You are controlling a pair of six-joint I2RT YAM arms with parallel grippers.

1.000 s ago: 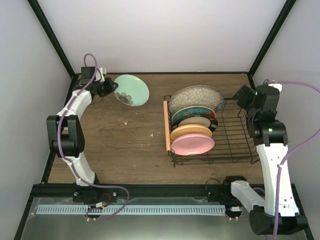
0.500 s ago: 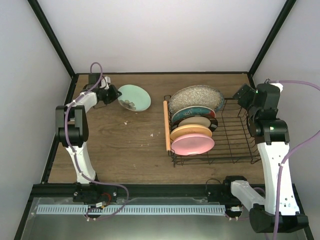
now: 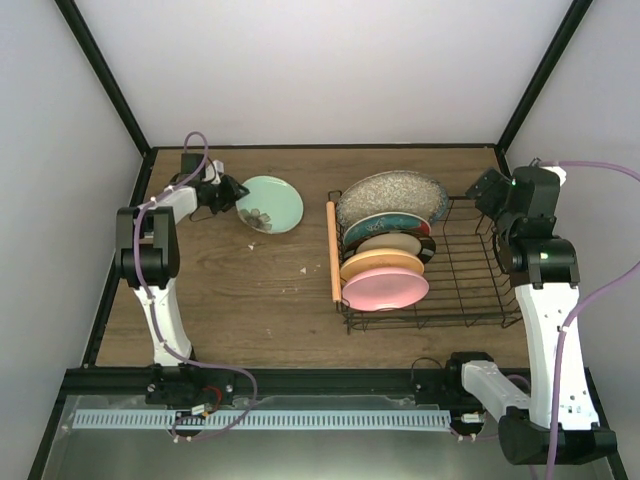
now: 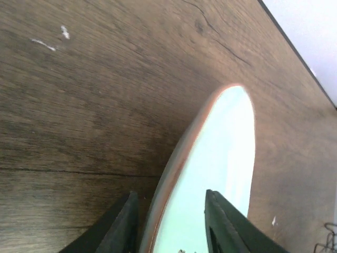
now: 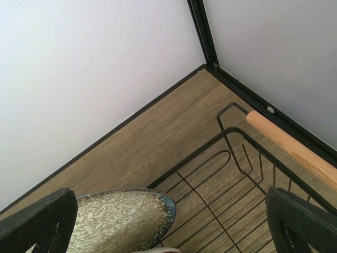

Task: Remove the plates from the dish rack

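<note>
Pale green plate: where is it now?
Top view: pale green plate at the table's far left, left of the dish rack, rim between the left hand's fingers.

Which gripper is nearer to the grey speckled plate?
Right. The right gripper hovers just right of the grey speckled plate, over the dish rack; the left gripper has let go of the pale green plate across the table.

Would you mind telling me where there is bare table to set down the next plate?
The table is bare between the pale green plate and the wooden handle of the dish rack, to the near edge. The rack's right half is bare wire. Crowded: the far-left corner, where the left tool is open around that plate's rim, and the rack's left end, holding five plates.
</note>
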